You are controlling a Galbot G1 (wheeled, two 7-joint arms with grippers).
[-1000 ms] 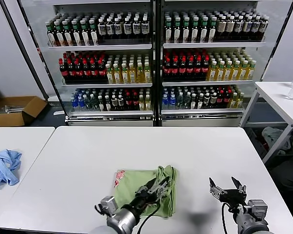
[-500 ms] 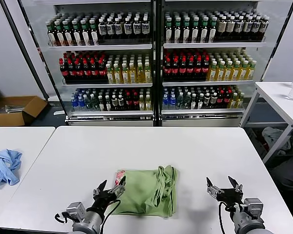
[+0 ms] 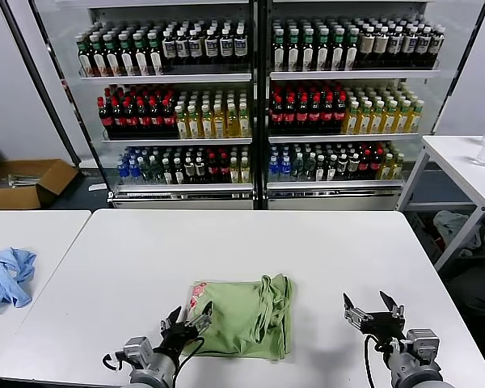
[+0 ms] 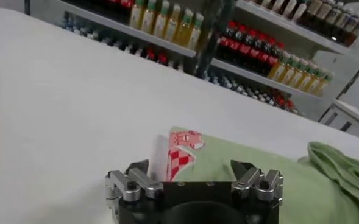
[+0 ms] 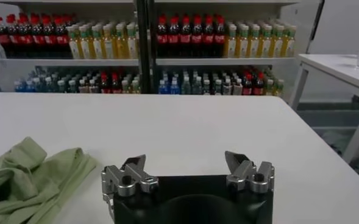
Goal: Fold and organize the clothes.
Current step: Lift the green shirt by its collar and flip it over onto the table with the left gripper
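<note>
The pale green shirt (image 3: 244, 317) lies folded compact on the white bench (image 3: 129, 267), both the left claw (image 3: 187, 318) and right claw (image 3: 373, 311) wide, empty; only tidying appears left.

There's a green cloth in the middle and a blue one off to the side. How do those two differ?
The green shirt lies folded into a flat, roughly rectangular bundle; the blue cloth is a crumpled heap. The green shirt bears a red-and-white checked patch; the blue cloth looks plain. The green shirt sits on the middle table between the open left gripper and open right gripper; the blue cloth lies on the neighbouring table, far from both. Neither is held.
</note>
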